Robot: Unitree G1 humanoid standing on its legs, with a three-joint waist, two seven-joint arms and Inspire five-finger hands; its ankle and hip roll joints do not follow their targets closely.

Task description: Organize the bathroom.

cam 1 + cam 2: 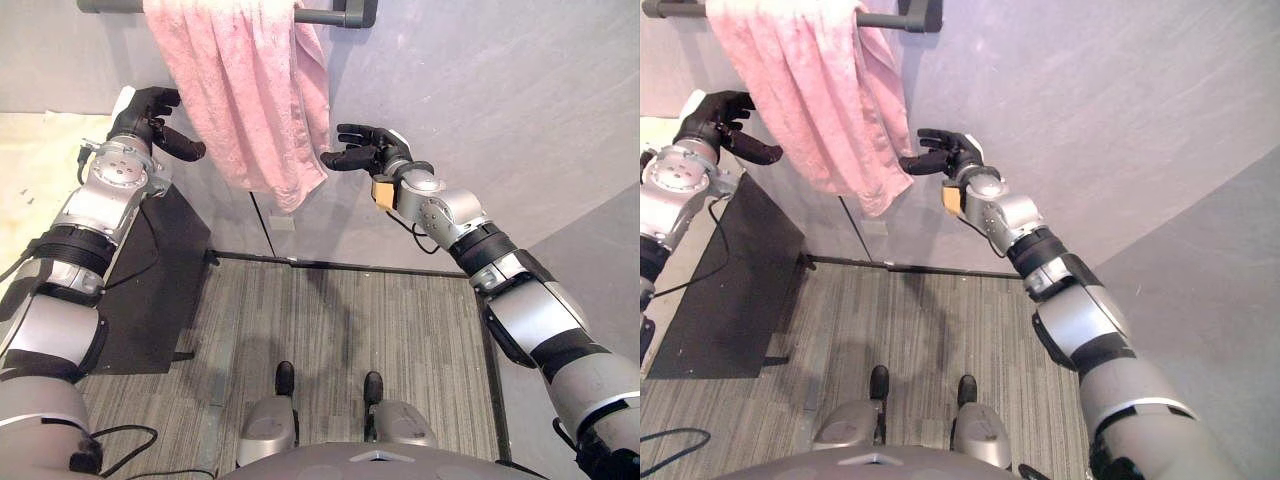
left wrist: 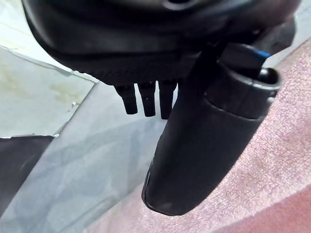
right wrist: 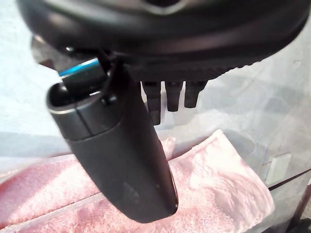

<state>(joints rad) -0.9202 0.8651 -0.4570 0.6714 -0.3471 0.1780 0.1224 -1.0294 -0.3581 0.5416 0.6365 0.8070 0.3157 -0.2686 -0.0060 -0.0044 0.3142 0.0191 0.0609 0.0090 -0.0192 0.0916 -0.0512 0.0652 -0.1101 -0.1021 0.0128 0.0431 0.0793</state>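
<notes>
A pink towel [image 1: 245, 90] hangs folded over a dark grey rail [image 1: 330, 14] on the grey wall, its lower corner reaching down to the right. My left hand [image 1: 150, 120] is raised just left of the towel, open, its thumb [image 2: 204, 141] stretched out beside the cloth. My right hand [image 1: 365, 148] is held up at the towel's right edge near its lower corner, open, with the thumb [image 3: 116, 155] over the pink cloth [image 3: 214, 194] and nothing between thumb and fingers.
A black cabinet stands on short legs at the left. Grey striped flooring [image 1: 340, 320] lies below the wall, with a dark baseboard strip [image 1: 340, 266] along it. A cream surface [image 1: 35, 170] lies at the far left.
</notes>
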